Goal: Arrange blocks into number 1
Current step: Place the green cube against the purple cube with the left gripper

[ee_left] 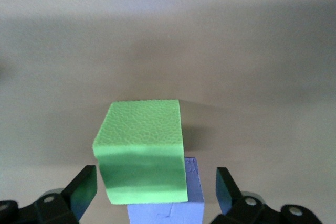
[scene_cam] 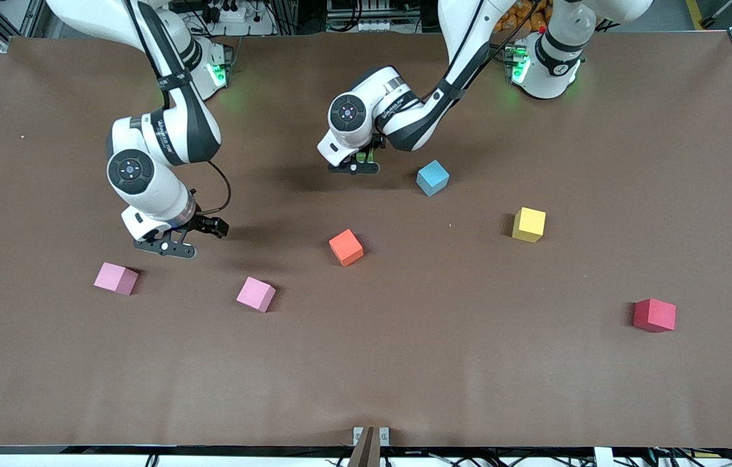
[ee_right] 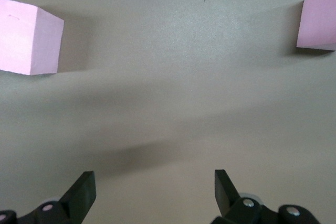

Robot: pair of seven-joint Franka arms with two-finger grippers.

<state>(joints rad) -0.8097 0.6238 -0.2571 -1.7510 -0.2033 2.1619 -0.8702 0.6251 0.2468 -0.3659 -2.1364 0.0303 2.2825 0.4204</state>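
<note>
Between the spread fingers of my left gripper (ee_left: 157,178) sits a green block (ee_left: 142,148), with a gap on each side. It overlaps a purple block (ee_left: 176,211); whether it rests on it or beside it I cannot tell. From the front the purple one is hidden and the green one partly hidden under the left gripper (scene_cam: 354,168), beside the light blue block (scene_cam: 433,178). Orange (scene_cam: 346,247), yellow (scene_cam: 529,224) and red (scene_cam: 654,315) blocks lie apart. My right gripper (scene_cam: 168,248) (ee_right: 155,179) hangs open over bare table above two pink blocks (scene_cam: 116,278) (scene_cam: 256,294), seen apart as pink blocks (ee_right: 29,38) (ee_right: 317,19).
The brown table (scene_cam: 405,376) stretches wide toward the front camera. A small metal bracket (scene_cam: 370,436) sits at its front edge.
</note>
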